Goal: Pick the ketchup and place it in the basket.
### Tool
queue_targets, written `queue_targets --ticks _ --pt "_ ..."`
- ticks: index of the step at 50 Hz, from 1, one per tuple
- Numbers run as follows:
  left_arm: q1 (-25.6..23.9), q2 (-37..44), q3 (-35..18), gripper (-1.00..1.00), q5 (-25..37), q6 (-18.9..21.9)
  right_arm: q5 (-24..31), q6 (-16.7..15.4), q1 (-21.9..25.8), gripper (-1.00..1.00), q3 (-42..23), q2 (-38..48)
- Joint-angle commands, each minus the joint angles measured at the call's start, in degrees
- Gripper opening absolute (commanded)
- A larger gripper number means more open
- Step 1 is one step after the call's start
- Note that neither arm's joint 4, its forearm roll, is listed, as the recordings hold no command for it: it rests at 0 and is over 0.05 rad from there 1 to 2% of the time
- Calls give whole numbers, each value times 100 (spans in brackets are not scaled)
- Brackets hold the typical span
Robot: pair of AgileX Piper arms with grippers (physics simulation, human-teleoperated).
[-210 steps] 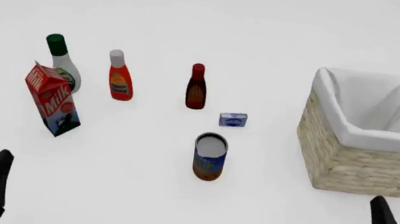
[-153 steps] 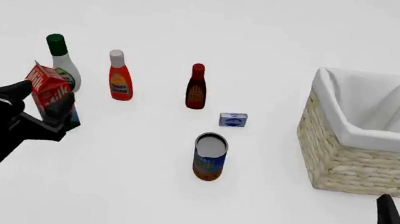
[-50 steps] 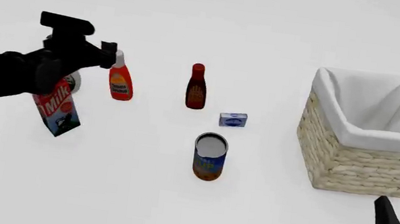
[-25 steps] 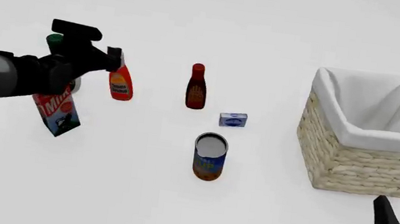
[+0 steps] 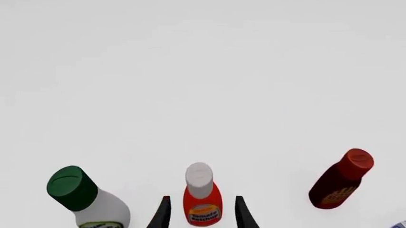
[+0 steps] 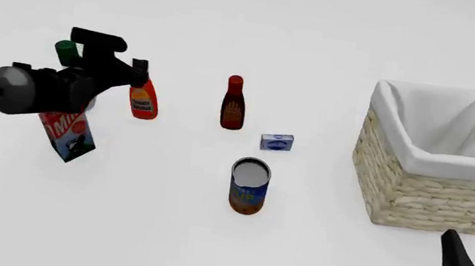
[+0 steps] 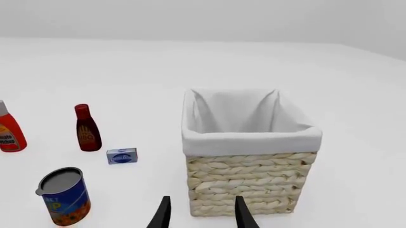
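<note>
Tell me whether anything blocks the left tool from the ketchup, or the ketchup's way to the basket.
Nothing blocks the left tool: the ketchup stands ahead of its open fingers. Toward the basket, the maroon bottle and small blue box stand between.

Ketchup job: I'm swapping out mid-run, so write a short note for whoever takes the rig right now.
Left gripper: open, jaws still short of the ketchup, not closed on it.
Right gripper: open, idle, low on the near side of the basket.
Ketchup stands upright on the table between the green-capped white bottle and the maroon bottle.
Basket holds nothing that shows.
Done: part of the approach only.
Left: finish the approach, close on the ketchup, lift, carry it right, release in the basket.
</note>
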Motion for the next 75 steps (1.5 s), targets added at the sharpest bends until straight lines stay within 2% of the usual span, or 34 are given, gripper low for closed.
queue_targets --ticks 1,75 --pt "-11 138 -135 100 5 1 -118 6 8 100 1 159" --pt "-8 1111 -1021 100 28 -55 -725 67 1 100 3 979"
